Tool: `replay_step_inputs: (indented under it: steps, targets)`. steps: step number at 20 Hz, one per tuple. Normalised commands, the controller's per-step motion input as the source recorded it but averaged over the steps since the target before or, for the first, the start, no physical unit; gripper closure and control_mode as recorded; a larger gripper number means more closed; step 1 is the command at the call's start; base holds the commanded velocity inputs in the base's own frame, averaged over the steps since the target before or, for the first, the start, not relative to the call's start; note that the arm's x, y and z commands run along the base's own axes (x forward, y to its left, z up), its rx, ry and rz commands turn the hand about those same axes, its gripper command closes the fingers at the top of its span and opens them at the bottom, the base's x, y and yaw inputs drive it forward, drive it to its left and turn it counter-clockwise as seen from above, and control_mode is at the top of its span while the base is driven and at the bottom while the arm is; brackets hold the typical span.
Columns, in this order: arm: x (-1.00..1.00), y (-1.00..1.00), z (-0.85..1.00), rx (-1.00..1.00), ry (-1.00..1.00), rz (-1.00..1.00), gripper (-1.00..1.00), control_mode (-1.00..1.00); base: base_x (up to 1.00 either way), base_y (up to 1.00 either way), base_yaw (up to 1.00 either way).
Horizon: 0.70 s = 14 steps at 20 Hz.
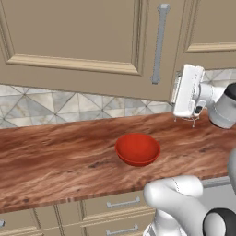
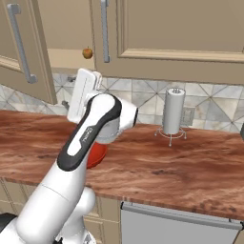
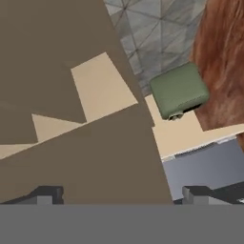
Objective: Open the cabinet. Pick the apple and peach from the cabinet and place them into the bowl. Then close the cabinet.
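The beige cabinet (image 2: 143,28) has its left door (image 1: 69,32) swung partly out, and the door's grey bar handle (image 1: 159,44) hangs near its free edge. Inside, one small reddish-orange fruit (image 2: 87,53) sits on the pale shelf; I cannot tell whether it is the apple or the peach. My gripper (image 3: 122,194) is open, its fingertips wide apart, with the door's brown face close in front of it. The white hand (image 1: 188,90) hovers beside the door's lower corner, below the handle. The red bowl (image 1: 137,148) sits empty on the counter and is half hidden behind my arm (image 2: 97,155).
A steel paper towel holder (image 2: 173,112) stands on the wooden counter (image 1: 55,161) to the right of my hand. Drawers (image 1: 122,203) run under the counter, with a grey appliance front (image 2: 176,224) further right. A green block (image 3: 180,90) lies right of centre in the hand view.
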Motion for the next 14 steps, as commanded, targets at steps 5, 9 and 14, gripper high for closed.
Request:
replay_step_inputs:
  steps: [5,9,14]
  targets:
    - [0.21,0.0,0.06,0.02,0.0,0.1,-1.0,-1.0,0.0,0.0,0.0]
    - [0.06,-0.01,0.03,0.06,0.01,0.3,-1.0,-1.0,0.0,0.0,0.0]
    - [0.15,0.31,0.09,0.05,0.01,0.34,-1.0,-1.0,0.0,0.0,0.0]
